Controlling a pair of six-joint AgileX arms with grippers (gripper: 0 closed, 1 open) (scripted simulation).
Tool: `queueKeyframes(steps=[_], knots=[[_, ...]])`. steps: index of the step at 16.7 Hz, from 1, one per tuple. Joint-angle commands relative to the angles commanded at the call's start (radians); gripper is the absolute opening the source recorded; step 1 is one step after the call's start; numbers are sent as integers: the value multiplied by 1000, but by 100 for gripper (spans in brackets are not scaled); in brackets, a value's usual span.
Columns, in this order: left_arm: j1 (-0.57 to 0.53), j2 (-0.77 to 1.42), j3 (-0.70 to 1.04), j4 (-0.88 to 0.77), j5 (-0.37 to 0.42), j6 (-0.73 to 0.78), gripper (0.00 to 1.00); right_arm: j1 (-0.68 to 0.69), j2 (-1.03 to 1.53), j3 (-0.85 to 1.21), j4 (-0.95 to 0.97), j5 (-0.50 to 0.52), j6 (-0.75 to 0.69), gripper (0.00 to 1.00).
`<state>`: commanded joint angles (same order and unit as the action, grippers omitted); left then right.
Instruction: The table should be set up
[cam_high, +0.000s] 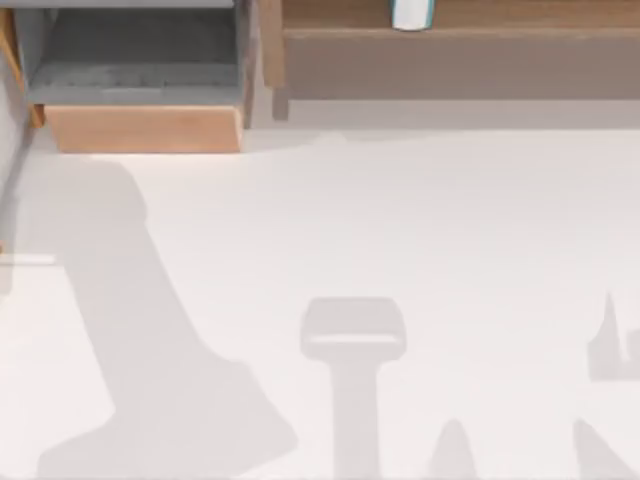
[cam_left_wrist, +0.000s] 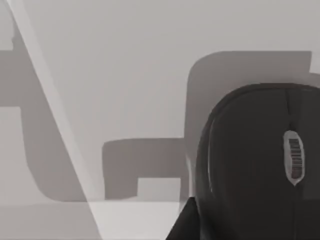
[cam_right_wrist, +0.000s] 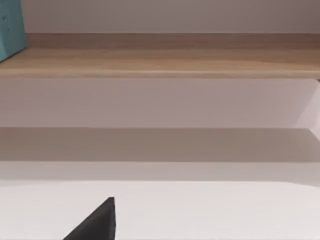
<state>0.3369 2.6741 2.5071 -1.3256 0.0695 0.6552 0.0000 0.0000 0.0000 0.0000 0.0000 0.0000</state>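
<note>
The left gripper (cam_left_wrist: 183, 226) shows as one dark wedge at the edge of the left wrist view. It is gripping. Right beside that wedge is a black computer mouse (cam_left_wrist: 250, 165), its scroll wheel (cam_left_wrist: 295, 162) facing the camera. It is held, not resting on the surface.

The right gripper (cam_right_wrist: 97, 222) is likewise a dark sliver low in the right wrist view, its state not readable. It faces the long wooden shelf (cam_right_wrist: 160, 60), where a teal-and-white container (cam_right_wrist: 11, 27) stands.

The table (cam_high: 400, 220), off-white and bare, spreads across the top view. The grey-lined box (cam_high: 140, 125) with its wooden front is at the far left corner and the shelf runs along the far right.

The step in hand seems to be placing the mouse on the table. Done well, that means:
- lowering the mouse level, with its underside flat to the top;
- choosing an open patch well away from the box front and the shelf;
- letting go only once it sits flat, then lifting straight up so it does not skid.
</note>
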Motion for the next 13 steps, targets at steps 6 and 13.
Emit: queueKeyframes(steps=[6,13], knots=[[7,-22,1,-7,3,-2,0,0,0,0,0,0,0,100],[31,-244,-158,21,38,-17,0,0,0,0,0,0,0,100]])
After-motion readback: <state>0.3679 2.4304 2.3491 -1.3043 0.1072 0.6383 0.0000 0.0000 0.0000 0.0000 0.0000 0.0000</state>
